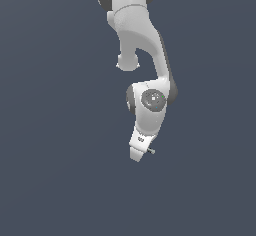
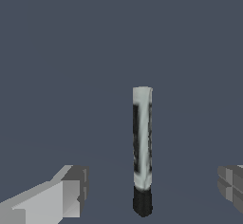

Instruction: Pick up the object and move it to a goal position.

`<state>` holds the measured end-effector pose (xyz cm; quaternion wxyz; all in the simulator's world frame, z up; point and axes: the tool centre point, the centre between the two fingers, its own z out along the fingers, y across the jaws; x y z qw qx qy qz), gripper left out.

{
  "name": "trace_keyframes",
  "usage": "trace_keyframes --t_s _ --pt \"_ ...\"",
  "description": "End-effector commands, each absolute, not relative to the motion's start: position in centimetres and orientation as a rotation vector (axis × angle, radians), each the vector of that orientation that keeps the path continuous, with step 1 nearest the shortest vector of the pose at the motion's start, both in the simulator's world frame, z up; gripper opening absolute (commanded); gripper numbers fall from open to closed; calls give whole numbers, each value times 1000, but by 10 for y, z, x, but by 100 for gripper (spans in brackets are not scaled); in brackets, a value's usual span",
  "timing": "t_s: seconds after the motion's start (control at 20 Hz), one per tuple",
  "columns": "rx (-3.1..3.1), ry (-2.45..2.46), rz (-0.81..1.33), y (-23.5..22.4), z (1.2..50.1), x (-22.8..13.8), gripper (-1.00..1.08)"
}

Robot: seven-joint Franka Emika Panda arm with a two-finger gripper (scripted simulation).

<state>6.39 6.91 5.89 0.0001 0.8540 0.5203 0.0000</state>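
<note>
The object [image 2: 142, 137] is a thin stick with a light grey shaft and a black knob at one end. In the wrist view it lies between my two fingers and touches neither. My gripper [image 2: 152, 187] is open, with one finger [image 2: 66, 192] well off to one side of the stick and the other finger [image 2: 231, 182] off to the other side. In the exterior view the gripper [image 1: 136, 155] points down, close to the dark surface. The tip of the stick [image 1: 151, 151] pokes out at its right side there.
The surface [image 1: 60, 155] is plain dark grey-blue with nothing else on it in view. The white arm [image 1: 145, 45] reaches down from the top of the exterior view. No goal marker shows.
</note>
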Motion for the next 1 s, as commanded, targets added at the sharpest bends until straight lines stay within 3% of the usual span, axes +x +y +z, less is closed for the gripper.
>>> trace_keyframes --t_s 0.0,0.7,0.75,0.95 --pt "2683 1635 -1 69 54 64 100" --pt "2679 1641 0 69 10 64 100" --pt "2679 1641 0 69 10 64 -100" --pt "2679 1641 0 69 10 64 -100"
